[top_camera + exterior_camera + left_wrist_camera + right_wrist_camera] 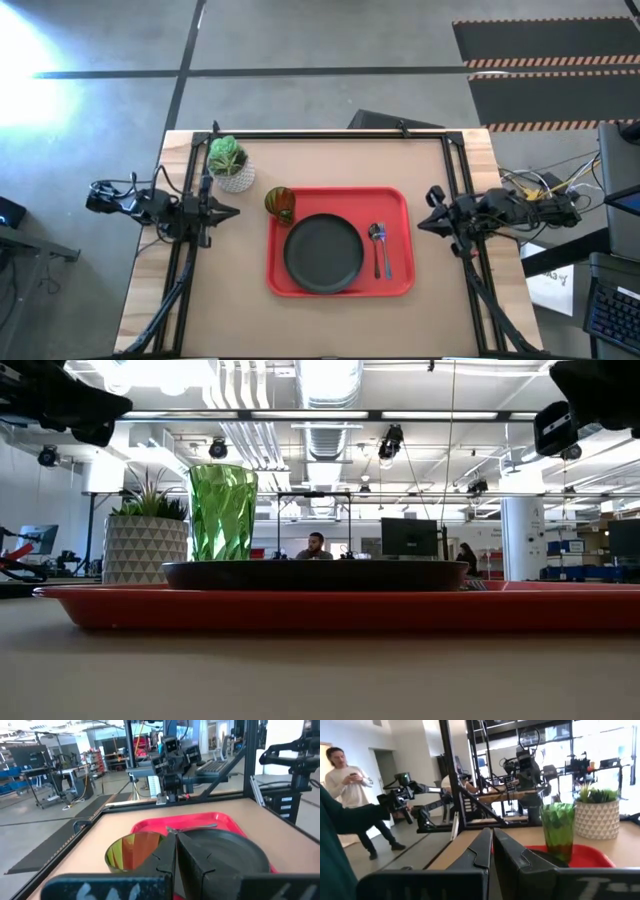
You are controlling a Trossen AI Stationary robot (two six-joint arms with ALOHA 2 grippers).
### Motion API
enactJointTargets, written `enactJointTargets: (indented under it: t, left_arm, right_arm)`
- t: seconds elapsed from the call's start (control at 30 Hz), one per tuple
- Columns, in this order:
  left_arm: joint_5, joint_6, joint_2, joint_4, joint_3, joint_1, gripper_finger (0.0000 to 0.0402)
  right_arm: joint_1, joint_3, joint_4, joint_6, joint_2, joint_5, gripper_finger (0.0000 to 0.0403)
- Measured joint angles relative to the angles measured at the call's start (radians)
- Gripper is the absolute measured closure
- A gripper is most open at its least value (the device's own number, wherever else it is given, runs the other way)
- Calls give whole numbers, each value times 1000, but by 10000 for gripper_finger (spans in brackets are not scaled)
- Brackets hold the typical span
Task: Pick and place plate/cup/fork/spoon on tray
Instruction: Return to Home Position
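Note:
The red tray (400, 285) lies mid-table. On it rest the dark plate (323, 252), the green cup (281, 204) upright at its far left corner, and the spoon (377, 240) and blue-handled fork (387, 262) side by side along its right part. My left gripper (232, 211) hovers shut left of the tray, pointing toward the cup; its fingers (176, 851) show closed together. My right gripper (424, 224) hovers shut just off the tray's right edge, fingers (492, 845) together. Neither holds anything.
A white pot with a green plant (230, 165) stands at the table's far left, beside the cup. Black frame rails (330, 134) run along the far edge and both sides. People stand in the room beyond the table (350, 785).

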Motion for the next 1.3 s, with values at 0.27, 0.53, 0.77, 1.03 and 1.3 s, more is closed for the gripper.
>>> enactJointTargets:
  t: [0.27,0.53,0.77,1.03,1.3]
  left_arm:
    - [-5,8,24,55,0,1,402]
    - [-142,170,34,68,0,2,402]
    - [-117,218,34,47,0,2,402]
    - [127,34,34,-103,-1,2,402]
    - [293,25,34,-116,-2,2,402]
  right_arm:
    - [0,36,10,-126,0,0,394]
    - [0,63,10,-263,26,3,394]
    - [0,62,9,-244,46,60,394]
    - [0,35,9,-249,45,60,394]
    - [0,-10,18,-224,45,14,394]
